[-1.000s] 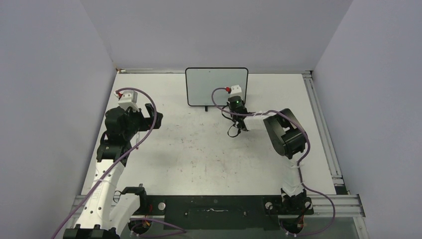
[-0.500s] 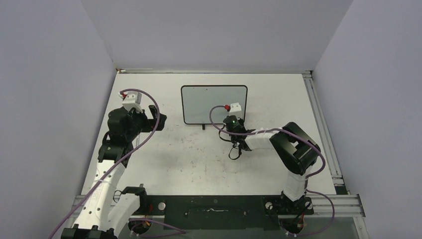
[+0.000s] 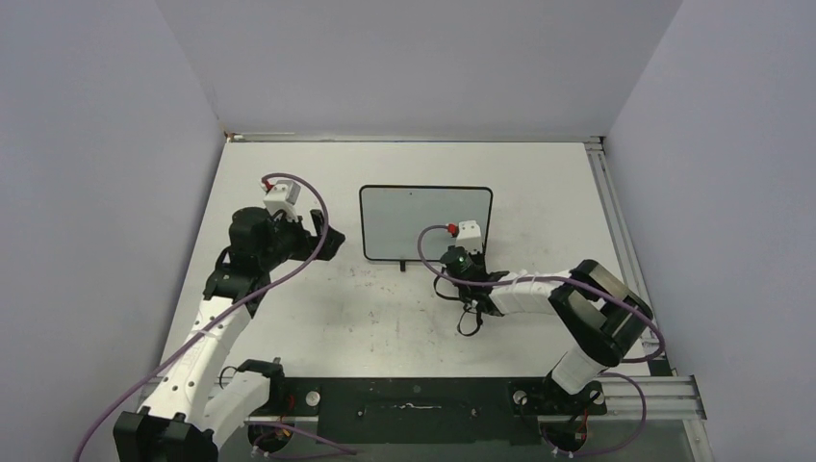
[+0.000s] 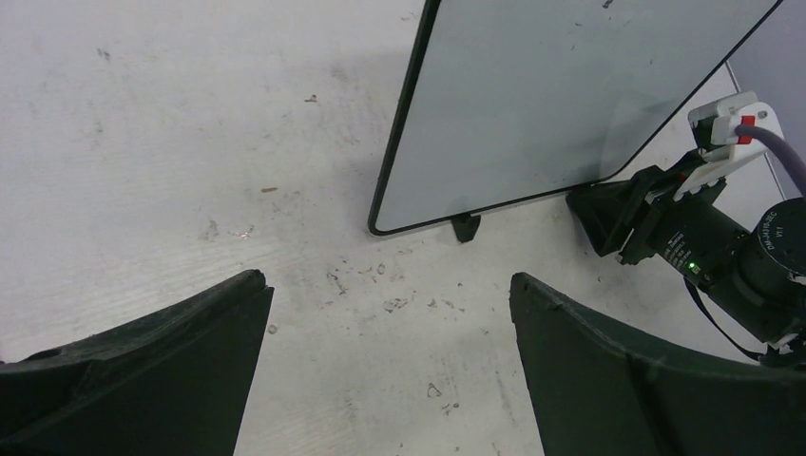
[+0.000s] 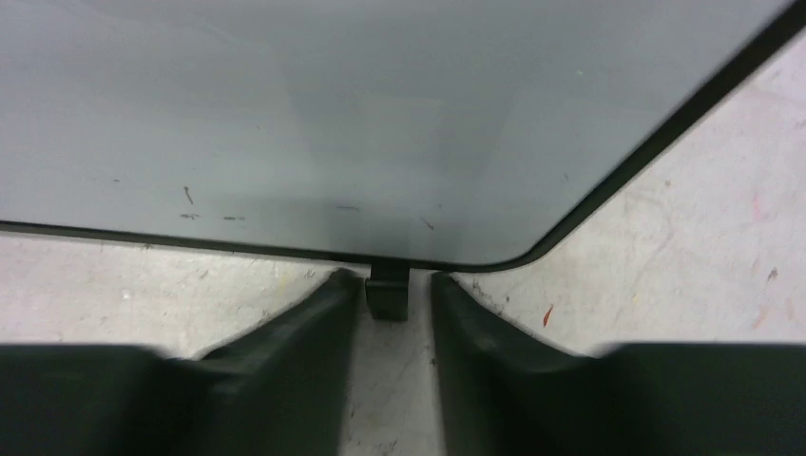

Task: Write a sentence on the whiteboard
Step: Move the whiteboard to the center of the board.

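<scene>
Scuffed white table [image 3: 385, 322], upright whiteboard [image 3: 414, 217], right pincer [image 5: 392, 277] opening around its foot [image 5: 387, 298], left pincer [image 4: 388, 278] agape.

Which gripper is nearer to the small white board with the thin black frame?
Right. The right gripper opens around the foot of the white board; the left gripper hangs open, off its left edge.

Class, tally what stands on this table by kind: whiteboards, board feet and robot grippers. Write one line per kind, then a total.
whiteboard: 1
board feet: 2
grippers: 2, the left gripper and the right gripper
total: 5
</scene>
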